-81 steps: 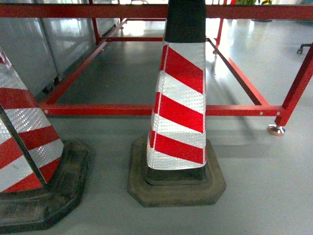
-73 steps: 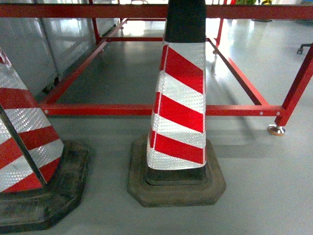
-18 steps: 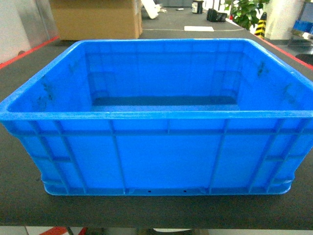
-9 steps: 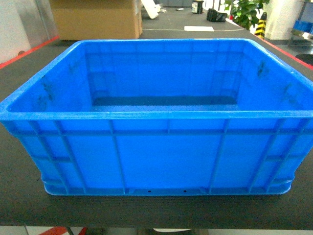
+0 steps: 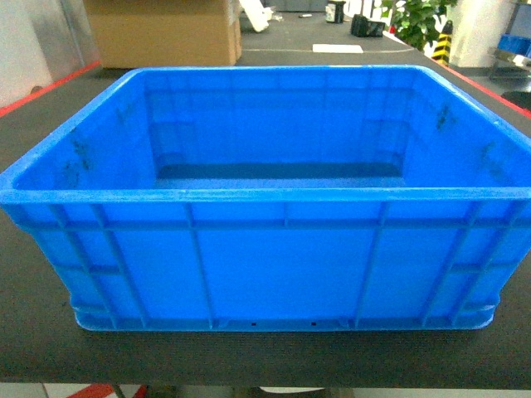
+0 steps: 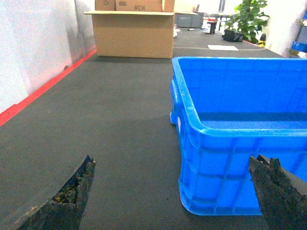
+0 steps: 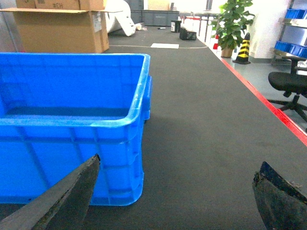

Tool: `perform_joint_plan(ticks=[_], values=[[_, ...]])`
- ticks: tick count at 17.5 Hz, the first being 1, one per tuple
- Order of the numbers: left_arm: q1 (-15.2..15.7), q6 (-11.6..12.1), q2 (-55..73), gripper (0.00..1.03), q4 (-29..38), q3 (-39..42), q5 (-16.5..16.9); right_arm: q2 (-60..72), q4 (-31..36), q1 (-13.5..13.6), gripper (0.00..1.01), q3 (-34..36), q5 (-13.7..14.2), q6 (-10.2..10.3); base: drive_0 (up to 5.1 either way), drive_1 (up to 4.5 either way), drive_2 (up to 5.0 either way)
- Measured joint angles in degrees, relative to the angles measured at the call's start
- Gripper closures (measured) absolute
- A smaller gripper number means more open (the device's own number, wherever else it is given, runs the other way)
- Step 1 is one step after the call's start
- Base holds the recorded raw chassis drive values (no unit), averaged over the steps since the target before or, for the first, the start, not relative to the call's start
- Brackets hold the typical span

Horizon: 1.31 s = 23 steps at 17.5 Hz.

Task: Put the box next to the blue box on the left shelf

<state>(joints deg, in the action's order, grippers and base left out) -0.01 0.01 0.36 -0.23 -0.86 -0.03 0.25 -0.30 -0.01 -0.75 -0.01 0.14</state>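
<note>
Blue box sits empty on dark table, centred ahead | left gripper and right gripper spread wide at its corners — likely framing a two-arm lift.

The blue crate is filling the middle of the head view on the dark mat, its open top leaving free entry from above. At nine o'clock of the crate, bare mat is lying open out to the red stripe; the left gripper is spreading wide at that corner. At three o'clock, open mat is running to the red edge, the right gripper gaping there. At twelve o'clock, a cardboard box is standing well behind.
</note>
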Motion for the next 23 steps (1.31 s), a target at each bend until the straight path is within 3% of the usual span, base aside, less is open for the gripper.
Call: perform_joint_plan(ticks=[1, 5, 7, 11, 13, 15, 16, 18, 20, 23], values=[[0.00, 0.00, 0.00, 0.05, 0.00, 0.00, 0.00, 0.00, 0.00, 0.00, 0.03, 0.00, 0.00, 0.02, 0.0, 0.00, 0.0], [-2.12, 1.38, 1.62, 0.05, 3.30, 0.00, -6.10, 0.15, -0.96, -0.07, 0.03, -0.09, -0.31, 0.07, 0.0, 0.00, 0.0], [-2.47, 1.53, 2.78, 0.05, 4.59, 0.00, -6.60, 1.09, -2.34, -0.07, 0.03, -0.46, -0.87, 0.17, 0.0, 0.00, 0.0], [-3.06, 1.73, 7.56, 0.05, 8.87, -0.09, -7.04, 7.26, 1.38, 0.02, 0.03, -0.87, -1.07, 0.44, 0.0, 0.00, 0.0], [-3.98, 1.97, 17.42, 0.05, 17.86, -1.73, -6.88, 17.66, 11.34, 0.48, 0.03, -3.45, -1.05, 0.39, 0.0, 0.00, 0.0], [-3.45, 2.14, 36.59, 0.05, 34.62, -10.10, -3.89, 36.37, 24.44, 0.79, 0.03, -12.76, -1.46, 0.28, 0.0, 0.00, 0.0], [-3.45, 2.73, 47.34, 0.05, 40.13, -15.98, -3.04, 46.07, 24.76, 0.83, 0.03, -19.43, -1.66, 0.72, 0.0, 0.00, 0.0], [-4.09, 2.19, 65.29, 0.05, 38.10, -26.77, -2.49, 63.14, 20.65, 1.29, 0.03, -31.39, -1.31, 2.05, 0.0, 0.00, 0.0], [-4.17, -0.04, 78.01, 0.05, 31.80, -37.22, -3.85, 76.35, 12.20, 2.32, 0.03, -43.28, -1.53, 3.50, 0.0, 0.00, 0.0], [-4.17, -3.74, 86.53, 0.05, 14.43, -50.66, -3.58, 87.86, -1.49, 3.50, 0.03, -57.35, -2.10, 4.76, 0.0, 0.00, 0.0]])
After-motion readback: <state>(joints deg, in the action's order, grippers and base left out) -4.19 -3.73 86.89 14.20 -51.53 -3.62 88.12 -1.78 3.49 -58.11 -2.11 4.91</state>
